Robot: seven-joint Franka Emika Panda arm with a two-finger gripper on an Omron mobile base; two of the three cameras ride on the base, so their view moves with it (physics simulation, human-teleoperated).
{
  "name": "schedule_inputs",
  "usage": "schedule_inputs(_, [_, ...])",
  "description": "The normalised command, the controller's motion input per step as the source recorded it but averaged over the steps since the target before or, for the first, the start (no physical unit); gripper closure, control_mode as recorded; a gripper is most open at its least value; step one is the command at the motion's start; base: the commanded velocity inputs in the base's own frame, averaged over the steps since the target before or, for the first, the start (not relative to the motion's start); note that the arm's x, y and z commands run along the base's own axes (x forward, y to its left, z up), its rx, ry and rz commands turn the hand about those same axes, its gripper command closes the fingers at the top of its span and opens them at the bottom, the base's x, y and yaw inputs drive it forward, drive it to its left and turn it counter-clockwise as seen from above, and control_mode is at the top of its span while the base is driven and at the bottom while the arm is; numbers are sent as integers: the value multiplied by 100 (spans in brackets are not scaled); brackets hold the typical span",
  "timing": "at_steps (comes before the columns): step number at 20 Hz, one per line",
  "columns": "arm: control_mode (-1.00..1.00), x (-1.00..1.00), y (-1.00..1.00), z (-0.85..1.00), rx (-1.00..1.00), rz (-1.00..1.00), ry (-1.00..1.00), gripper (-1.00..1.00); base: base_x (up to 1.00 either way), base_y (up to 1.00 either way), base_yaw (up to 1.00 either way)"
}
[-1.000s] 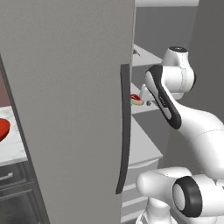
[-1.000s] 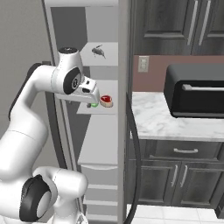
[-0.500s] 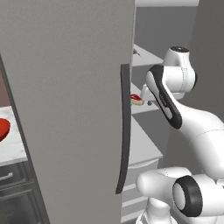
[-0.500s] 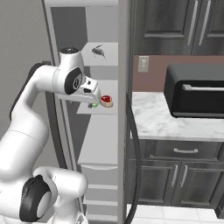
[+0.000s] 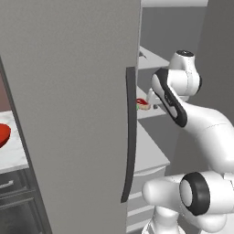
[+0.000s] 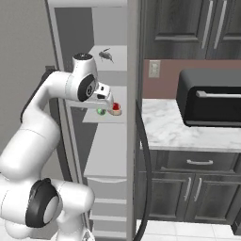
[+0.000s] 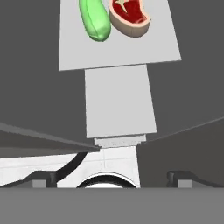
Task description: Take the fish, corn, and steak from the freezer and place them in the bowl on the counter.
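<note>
This was a home kitchen, rendered in simulation. A tall light-grey freezer (image 6: 113, 155) stood open beside dark-grey cabinets (image 6: 188, 188) with silver handles, topped by a white marble countertop (image 6: 181, 132). A black toaster oven (image 6: 209, 96) sat there, below dark wall cupboards (image 6: 188, 28) and an outlet (image 6: 154, 68).
</note>
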Motion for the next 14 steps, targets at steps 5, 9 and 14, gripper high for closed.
schedule_inputs(5, [-100,54,-13,-17,-1,13,-3,-100,0,0,0])
schedule_inputs(9, [-100,37,-4,-29,-7,5,-1,-100,0,0,0])
schedule_inputs(14, [-100,30,0,-25,-4,1,-1,-100,0,0,0])
